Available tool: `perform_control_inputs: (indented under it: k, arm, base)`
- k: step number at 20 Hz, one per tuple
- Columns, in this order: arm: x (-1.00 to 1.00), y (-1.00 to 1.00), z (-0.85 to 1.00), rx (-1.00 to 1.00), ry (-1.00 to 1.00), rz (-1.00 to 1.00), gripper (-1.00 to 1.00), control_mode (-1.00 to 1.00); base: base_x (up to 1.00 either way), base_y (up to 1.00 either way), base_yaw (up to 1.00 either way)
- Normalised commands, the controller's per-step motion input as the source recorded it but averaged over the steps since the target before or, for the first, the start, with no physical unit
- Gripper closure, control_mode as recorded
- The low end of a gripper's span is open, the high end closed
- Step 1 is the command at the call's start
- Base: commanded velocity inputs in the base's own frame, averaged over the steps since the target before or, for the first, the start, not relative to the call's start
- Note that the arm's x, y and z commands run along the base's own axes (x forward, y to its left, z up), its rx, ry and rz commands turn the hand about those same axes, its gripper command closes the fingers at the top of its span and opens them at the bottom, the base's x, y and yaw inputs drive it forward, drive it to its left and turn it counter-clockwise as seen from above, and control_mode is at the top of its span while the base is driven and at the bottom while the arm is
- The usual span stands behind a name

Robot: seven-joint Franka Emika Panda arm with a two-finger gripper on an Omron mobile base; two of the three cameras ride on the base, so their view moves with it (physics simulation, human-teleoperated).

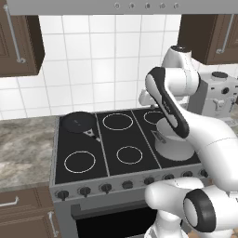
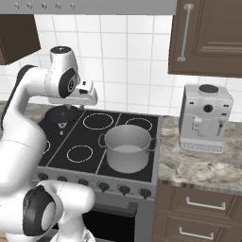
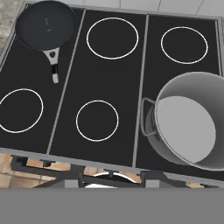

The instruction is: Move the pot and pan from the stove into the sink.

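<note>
**Arm raised over the stove, pot and pan both on the glass**

Nearest to us, the row of black knobs (image 2: 101, 185) ran along the front of the stove (image 1: 135, 148), above the dark oven door. Our white arm (image 1: 169, 107) rose from the base in front of the range, bent sharply at the elbow, and reached up and back over the cooktop, its wrist held high near the tiled wall. In the hand view the camera looked almost straight down on the black glass. We could see the gripper's fingertips wide apart at the bottom of that picture, so the jaws stood open; nothing appeared to be held.

The pot (image 2: 127, 147) sat on the front right burner, upright and empty, one loop handle turned toward the middle of the stove. Farther back, the pan (image 3: 46, 25) lay on the rear left burner, well apart from the pot, its straight handle pointing toward the front of the range. Beyond the stove to the right, a coffee machine (image 2: 206, 118) stood on the marbled counter (image 2: 198, 163) against the white tiles.
</note>
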Motion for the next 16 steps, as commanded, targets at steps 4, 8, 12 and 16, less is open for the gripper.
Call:
perform_control_inputs:
  k: [4, 8, 12, 16]
  arm:
    - [-0.01, -0.01, 0.00, 0.00, 0.00, 0.00, -1.00, -1.00]
    - [-0.01, -0.23, -0.07, 0.00, 0.00, 0.00, -1.00, -1.00]
    - [0.00, -0.40, -0.10, 0.01, 0.00, 0.01, -1.00, -1.00]
    - [0.00, -0.44, -0.13, 0.00, 0.00, 0.10, -1.00, -1.00]
  base:
    - [0.00, 0.00, 0.00]
    - [0.00, 0.00, 0.00]
    - [0.00, 0.00, 0.00]
    - [0.00, 0.00, 0.00]
